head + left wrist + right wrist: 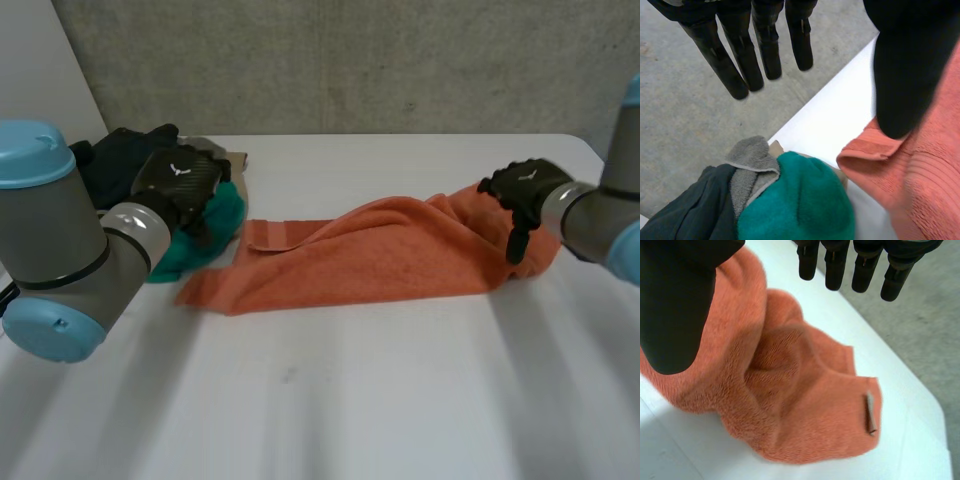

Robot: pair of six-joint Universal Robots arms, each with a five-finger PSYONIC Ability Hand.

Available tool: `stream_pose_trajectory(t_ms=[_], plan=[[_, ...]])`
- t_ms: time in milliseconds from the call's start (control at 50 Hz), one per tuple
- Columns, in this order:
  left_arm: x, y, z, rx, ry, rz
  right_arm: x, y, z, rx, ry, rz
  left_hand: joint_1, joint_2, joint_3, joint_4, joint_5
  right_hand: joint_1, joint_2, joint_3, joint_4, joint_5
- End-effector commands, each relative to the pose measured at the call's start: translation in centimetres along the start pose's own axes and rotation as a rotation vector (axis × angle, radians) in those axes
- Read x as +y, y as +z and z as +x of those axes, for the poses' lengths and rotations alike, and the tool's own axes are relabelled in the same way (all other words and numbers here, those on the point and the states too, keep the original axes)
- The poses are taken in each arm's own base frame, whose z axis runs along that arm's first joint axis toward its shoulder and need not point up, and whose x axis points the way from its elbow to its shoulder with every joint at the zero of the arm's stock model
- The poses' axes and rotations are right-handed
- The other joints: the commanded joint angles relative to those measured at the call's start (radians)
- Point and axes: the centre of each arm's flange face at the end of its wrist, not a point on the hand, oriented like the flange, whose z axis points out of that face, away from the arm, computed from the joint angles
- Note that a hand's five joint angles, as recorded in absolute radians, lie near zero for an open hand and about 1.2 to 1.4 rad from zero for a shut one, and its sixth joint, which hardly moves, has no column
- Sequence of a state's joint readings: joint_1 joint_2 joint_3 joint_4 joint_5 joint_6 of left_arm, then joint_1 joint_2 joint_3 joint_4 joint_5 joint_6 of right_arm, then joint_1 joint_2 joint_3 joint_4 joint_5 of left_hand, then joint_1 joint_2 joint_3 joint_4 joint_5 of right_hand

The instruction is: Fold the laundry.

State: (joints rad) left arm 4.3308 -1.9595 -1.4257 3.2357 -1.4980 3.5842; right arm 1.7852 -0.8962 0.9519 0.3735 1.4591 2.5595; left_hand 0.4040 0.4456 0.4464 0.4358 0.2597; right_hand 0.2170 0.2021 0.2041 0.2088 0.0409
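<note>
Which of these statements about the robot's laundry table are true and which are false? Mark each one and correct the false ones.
1. The orange towel lies on the white table. True.
2. The orange towel is folded into a neat square. False: it lies stretched out and rumpled.
3. A teal cloth sits in a pile near the left robot hand. True.
4. The right robot hand is at the teal cloth. False: it is at the orange towel's end away from the pile.

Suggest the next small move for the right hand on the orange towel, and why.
Probably lower the right hand and pinch the bunched end of the orange towel beneath it. Its fingers are straight and hold nothing, and that end is rumpled, so it needs gripping before any fold.
</note>
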Motion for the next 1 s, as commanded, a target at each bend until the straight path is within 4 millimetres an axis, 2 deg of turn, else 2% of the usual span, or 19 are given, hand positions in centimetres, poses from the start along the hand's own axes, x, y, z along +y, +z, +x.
stream_pose_trajectory(t_ms=[20,160,260,320,380,460,480,520,540,560,600,620,700,720,780,800,880,940,1000], plan=[[0.8,-2.0,1.0,0.087,0.042,-0.143,-0.2,-3.2,0.9,0.025,0.100,-0.062,-0.079,-0.121,-0.121,-0.111,-0.109,-0.042,-0.028,-0.030,-0.034,-0.041],[2.5,-1.5,1.5,0.131,0.031,-0.202,2.5,-2.7,0.5,0.021,0.180,-0.109,-0.088,-0.129,-0.130,-0.120,-0.118,-0.042,-0.028,-0.030,-0.034,-0.041],[5.0,0.3,2.1,0.143,0.037,-0.257,5.7,-0.6,0.0,0.035,0.243,-0.116,-0.012,-0.053,-0.054,-0.044,-0.042,-0.042,-0.028,-0.030,-0.034,-0.041],[5.8,1.0,2.3,0.146,0.044,-0.275,6.9,0.3,-0.5,0.029,0.264,-0.113,0.035,-0.006,-0.007,0.004,0.005,-0.042,-0.028,-0.030,-0.034,-0.041],[6.6,1.7,2.7,0.151,0.053,-0.286,8.0,1.4,-1.0,0.018,0.285,-0.098,0.132,0.090,0.090,0.100,0.102,-0.042,-0.028,-0.030,-0.034,-0.041],[7.1,2.2,3.7,0.168,0.072,-0.288,8.9,2.6,-1.2,0.038,0.286,-0.074,0.419,0.378,0.377,0.388,0.389,-0.042,-0.028,-0.030,-0.034,-0.041],[7.4,2.3,4.0,0.173,0.079,-0.292,9.0,2.8,-1.2,0.043,0.285,-0.068,0.667,0.626,0.625,0.635,0.637,0.036,0.051,0.049,0.044,0.037],[7.6,2.4,4.3,0.177,0.089,-0.297,9.1,3.1,-1.0,0.065,0.283,-0.052,0.936,0.894,0.893,0.904,0.905,0.656,0.671,0.669,0.665,0.658],[7.6,2.4,4.4,0.175,0.096,-0.299,9.1,3.2,-0.9,0.072,0.281,-0.048,0.992,0.950,0.949,0.960,0.961,0.973,0.988,0.986,0.981,0.975],[7.5,2.4,4.5,0.167,0.109,-0.301,9.0,3.2,-0.7,0.086,0.280,-0.038,0.992,0.951,0.950,0.960,0.962,1.177,1.192,1.190,1.185,1.179],[7.3,2.2,4.2,0.145,0.115,-0.312,8.5,3.0,-0.3,0.099,0.281,-0.019,0.992,0.951,0.950,0.960,0.962,1.179,1.194,1.192,1.187,1.181],[7.0,2.1,4.0,0.130,0.117,-0.310,8.4,2.7,-0.3,0.100,0.283,-0.017,0.992,0.951,0.950,0.960,0.962,1.179,1.194,1.192,1.187,1.181],[3.1,1.0,1.4,0.018,0.089,-0.221,5.4,0.3,1.4,0.120,0.268,0.076,0.992,0.951,0.950,0.960,0.962,1.179,1.194,1.192,1.187,1.181],[0.8,0.0,0.0,-0.033,0.061,-0.163,3.5,-0.9,2.6,0.136,0.253,0.137,0.992,0.951,0.950,0.960,0.962,1.179,1.194,1.192,1.187,1.181],[-3.0,-2.1,-2.1,-0.097,0.005,-0.061,1.0,-2.9,4.4,0.166,0.233,0.214,0.992,0.951,0.950,0.960,0.962,1.179,1.194,1.192,1.187,1.181],[-5.5,-3.7,-3.3,-0.130,-0.031,0.011,-0.6,-4.3,5.4,0.184,0.227,0.256,0.992,0.951,0.950,0.960,0.962,1.179,1.194,1.192,1.187,1.181],[-10.2,-7.5,-5.3,-0.165,-0.103,0.168,-4.1,-6.8,8.4,0.238,0.210,0.335,0.992,0.951,0.950,0.960,0.962,1.179,1.194,1.192,1.187,1.181],[-11.5,-8.7,-5.5,-0.146,-0.130,0.217,-5.1,-6.5,9.2,0.231,0.208,0.354,0.992,0.951,0.950,0.960,0.962,1.179,1.194,1.192,1.187,1.181],[-11.3,-8.7,-5.1,-0.106,-0.148,0.210,-6.1,-4.5,8.0,0.157,0.191,0.372,0.992,0.951,0.950,0.960,0.962,1.179,1.194,1.192,1.187,1.181]])
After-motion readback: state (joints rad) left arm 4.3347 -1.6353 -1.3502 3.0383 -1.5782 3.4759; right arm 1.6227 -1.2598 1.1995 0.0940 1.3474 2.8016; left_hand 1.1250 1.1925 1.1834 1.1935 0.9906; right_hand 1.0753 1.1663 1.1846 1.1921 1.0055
